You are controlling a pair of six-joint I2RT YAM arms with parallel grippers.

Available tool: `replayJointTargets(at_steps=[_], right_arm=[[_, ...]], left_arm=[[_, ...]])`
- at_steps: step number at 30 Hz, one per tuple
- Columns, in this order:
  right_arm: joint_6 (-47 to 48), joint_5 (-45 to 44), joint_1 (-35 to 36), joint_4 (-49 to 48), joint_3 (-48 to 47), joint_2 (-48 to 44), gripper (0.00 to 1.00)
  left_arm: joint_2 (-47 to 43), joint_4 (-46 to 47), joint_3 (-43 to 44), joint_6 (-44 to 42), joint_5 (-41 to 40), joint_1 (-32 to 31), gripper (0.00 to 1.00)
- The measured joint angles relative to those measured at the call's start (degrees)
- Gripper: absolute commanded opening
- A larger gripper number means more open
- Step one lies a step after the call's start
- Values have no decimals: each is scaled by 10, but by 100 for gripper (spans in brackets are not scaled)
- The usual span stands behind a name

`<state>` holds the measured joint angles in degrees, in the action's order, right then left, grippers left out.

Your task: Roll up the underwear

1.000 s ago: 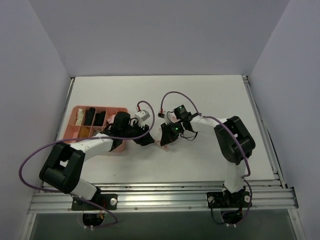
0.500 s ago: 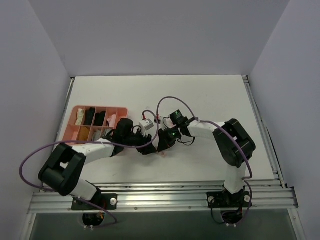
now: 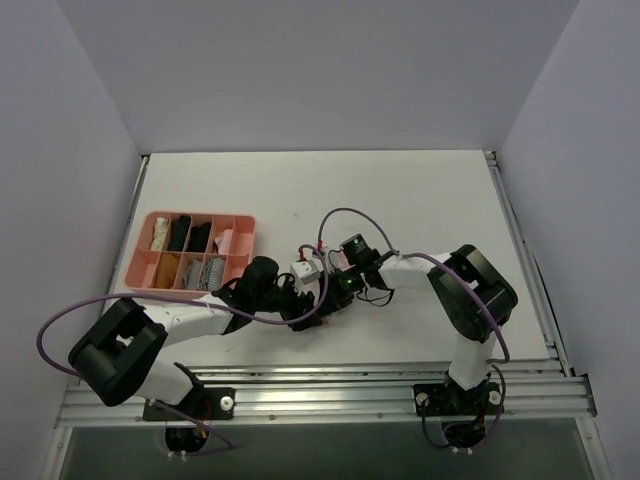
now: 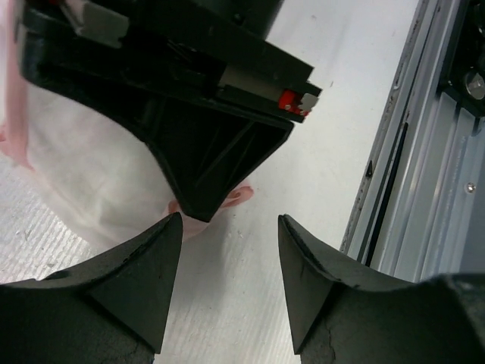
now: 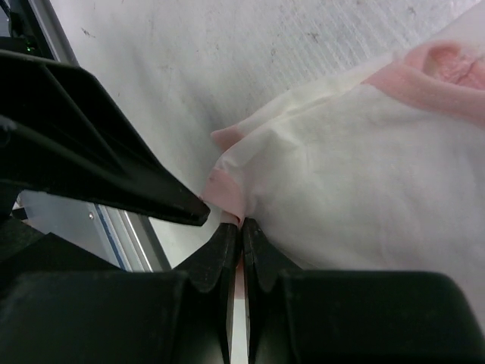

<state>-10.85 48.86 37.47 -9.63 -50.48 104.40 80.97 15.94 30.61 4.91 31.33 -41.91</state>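
Tagger: Status of the roll?

Checker: Barely begun, by the look. Thin white underwear with pink edge trim (image 5: 364, 152) lying loose on the pale counter (image 3: 420, 200), close to the near edge, between the two arms. No rolled section visible anywhere on it. Only a small fold at one pink corner.

Tagger: Pincers?

Checker: Right pincer (image 5: 242, 227) clamped tight, pink corner of the hem nipped at the tips. Left pincer (image 4: 229, 227) spread apart, nothing between the fingers, hovering just beside that same corner, facing the tip of the right one.

Tagger: Left to do?

Checker: Nearly everything, as a guess: turning the cloth over itself end to end. After that, maybe a drop into the pink divided plastic tray (image 3: 143, 268), well apart on the left side, with dark and pale rolled garments (image 3: 180, 235) in its compartments.

Tagger: Differences between views?

Checker: Top view: whole layout, tray, both arms bent in tight together. Garment almost wholly hidden under the black heads there. Right wrist view: cloth close up, wrinkles, trim, the pinch point itself. Left wrist view: gap between its own fingers, silver aluminium rail (image 4: 424, 189) along the counter's near edge, cloth spread behind the right pincer. Corner lifted or flat on the counter at the pinch: cannot tell from any view.
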Motion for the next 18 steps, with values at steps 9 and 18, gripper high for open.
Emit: replayJointTargets(at_steps=[9,18], right_arm=[[-26,0,-4,-10,17,-19,0],[-24,0,-16,-11,17,-20,0]], left_arm=[[3,11,-3,-13,-30,8,62],[24,17,12,-14,-30,43,63]])
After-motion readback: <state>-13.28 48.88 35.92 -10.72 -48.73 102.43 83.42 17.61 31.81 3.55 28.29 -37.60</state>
